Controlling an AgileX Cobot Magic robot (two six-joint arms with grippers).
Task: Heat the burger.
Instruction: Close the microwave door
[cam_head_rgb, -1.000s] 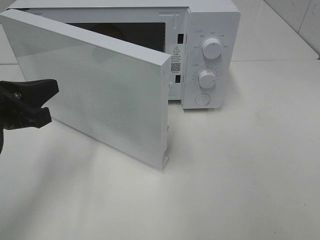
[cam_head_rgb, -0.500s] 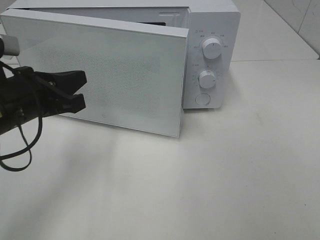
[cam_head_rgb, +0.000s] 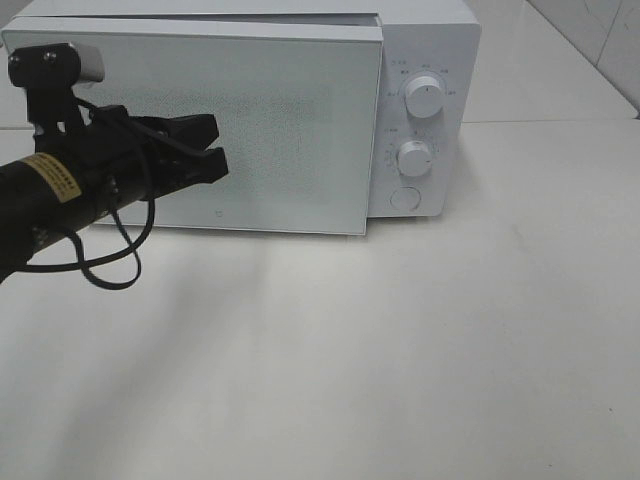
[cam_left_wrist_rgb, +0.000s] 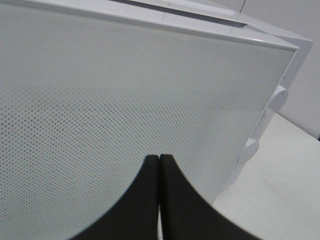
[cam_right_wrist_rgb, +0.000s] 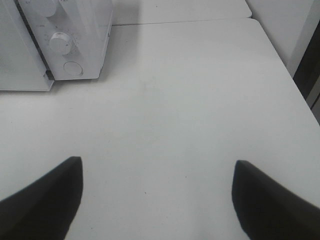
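The burger is out of view. A white microwave stands at the back of the table, its dotted door almost flush with the front. My left gripper is shut with nothing in it, and its black fingertips rest against the door's face. In the right wrist view my right gripper hangs open over bare table, its two dark fingers wide apart, with the microwave's control panel off to one side. The right arm does not show in the exterior view.
Two round knobs and a round button sit on the microwave's right panel. The white table spreads in front. A black cable loops under my left arm. A tiled wall rises at the back right.
My left gripper has swept right and pushed the microwave door from wide open to almost closed. The right gripper's opening has held steady.
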